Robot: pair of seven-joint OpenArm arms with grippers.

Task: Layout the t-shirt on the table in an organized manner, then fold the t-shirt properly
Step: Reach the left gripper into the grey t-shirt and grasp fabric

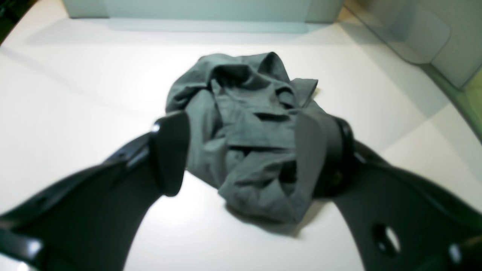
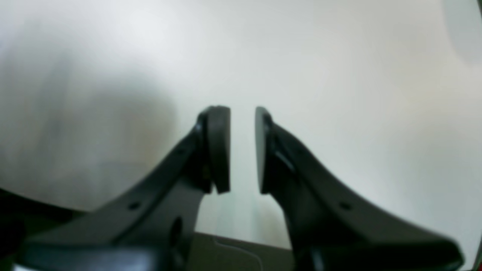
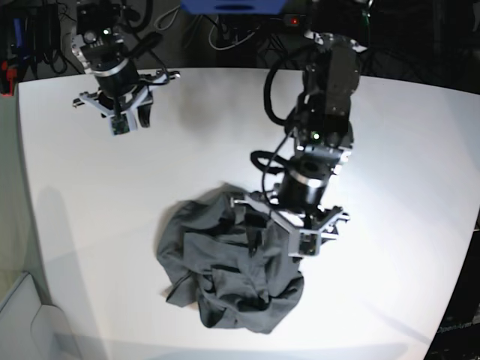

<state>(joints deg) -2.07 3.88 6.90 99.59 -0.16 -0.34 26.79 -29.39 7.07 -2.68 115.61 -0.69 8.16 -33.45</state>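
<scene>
The dark grey t-shirt (image 3: 225,277) lies crumpled in a heap on the white table (image 3: 390,150), near its front edge. My left gripper (image 3: 277,236) hangs over the heap's upper right side. In the left wrist view its fingers stand wide apart, open, on either side of the bunched t-shirt (image 1: 248,124), with the left gripper (image 1: 244,150) holding no cloth. My right gripper (image 3: 126,120) hovers over the table's far left corner, away from the shirt. Its pads show a narrow gap with only bare table (image 2: 339,75) behind the right gripper (image 2: 243,150).
A pale grey-green box (image 1: 211,11) stands beyond the table in the left wrist view, and another container (image 1: 433,37) sits at the right. A light grey bin (image 3: 19,315) is off the table's front left corner. Cables and equipment (image 3: 225,30) line the far edge.
</scene>
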